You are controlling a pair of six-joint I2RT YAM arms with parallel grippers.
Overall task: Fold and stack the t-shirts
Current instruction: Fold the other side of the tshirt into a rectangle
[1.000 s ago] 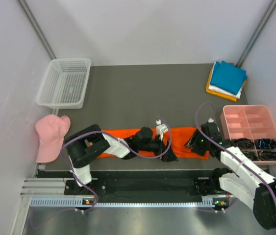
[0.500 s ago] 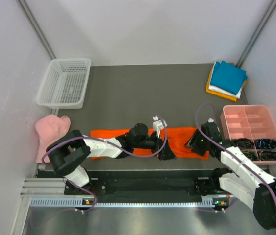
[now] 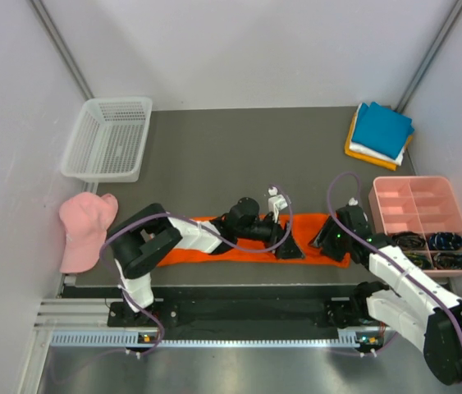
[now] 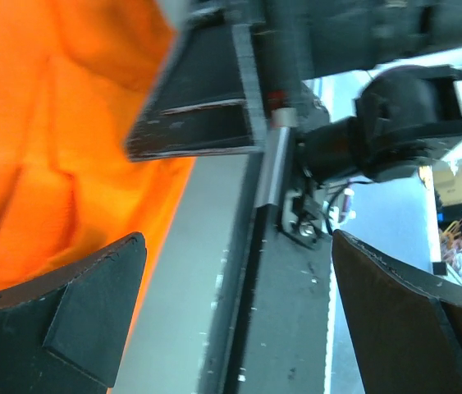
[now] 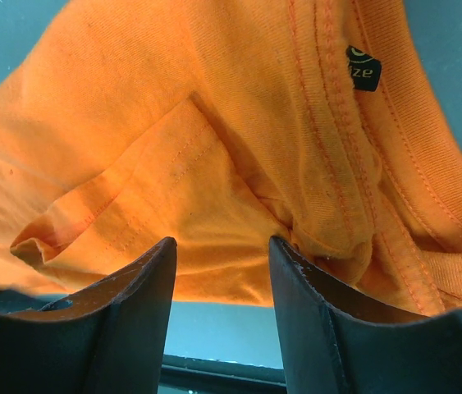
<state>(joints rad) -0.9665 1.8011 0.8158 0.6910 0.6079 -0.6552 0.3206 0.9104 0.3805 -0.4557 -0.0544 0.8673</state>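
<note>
Orange t-shirt: lay flattened into 1 long strip along the near edge of the surface
Left fingers: spread wide apart, low over the strip's near hem, clamped on nothing
Right fingers: partly apart at the collar end, fabric not pinched between them
Folded stack: teal on top, white and amber beneath, far right corner, well apart from the strip

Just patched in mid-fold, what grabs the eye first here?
The bright orange shirt, stretched in a long band along the table's near edge, with the left end effector and right end effector both at it. Next, the folded stack topped in teal at the far right corner.
</note>
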